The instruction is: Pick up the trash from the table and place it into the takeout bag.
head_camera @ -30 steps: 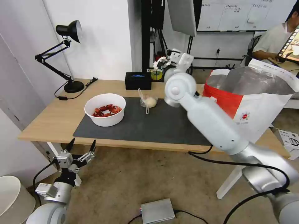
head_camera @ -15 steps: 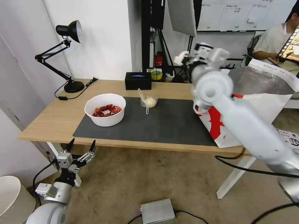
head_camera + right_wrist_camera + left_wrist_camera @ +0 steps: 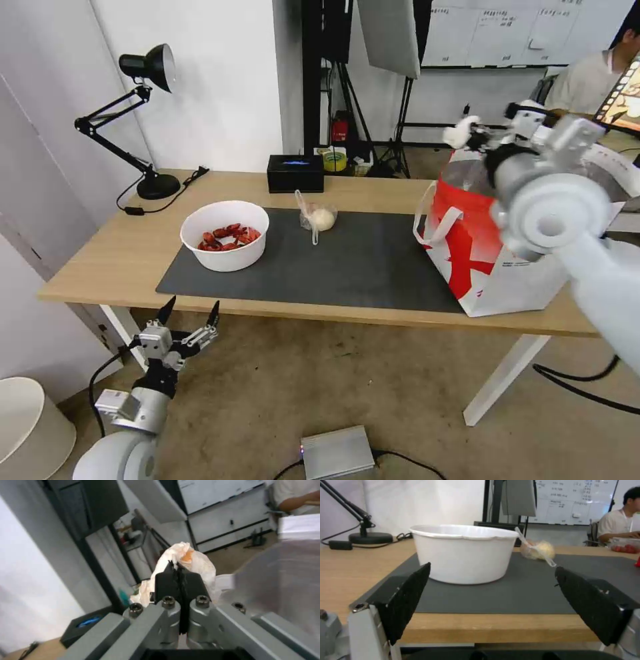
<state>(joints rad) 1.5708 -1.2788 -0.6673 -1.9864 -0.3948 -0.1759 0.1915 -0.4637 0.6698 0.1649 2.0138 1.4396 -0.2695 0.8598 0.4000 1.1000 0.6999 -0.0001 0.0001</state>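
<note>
From the head view, your right pincer [image 3: 475, 137] is raised above the rim of the large white and red fabric takeout bag with silver foil lining [image 3: 480, 247], pinching a crumpled white tissue [image 3: 457, 133]. I judge that piece close to delivered but not yet dropped. Two pieces remain on the long light-wood surface [image 3: 133, 247]: the white bowl of red shells [image 3: 225, 235] and the clear bag with a cream bun [image 3: 319, 217], both on the dark grey mat [image 3: 333, 267]. Your left pincer [image 3: 187, 319] waits in front of the front edge, spread.

The left wrist view looks across the mat: the bowl [image 3: 463, 552] stands near, the bun bag [image 3: 538, 550] beyond it.

The right wrist view adds what the head view misses: the black fingers [image 3: 166, 581] are pressed together on the tissue [image 3: 191, 560], which carries orange stains.
</note>
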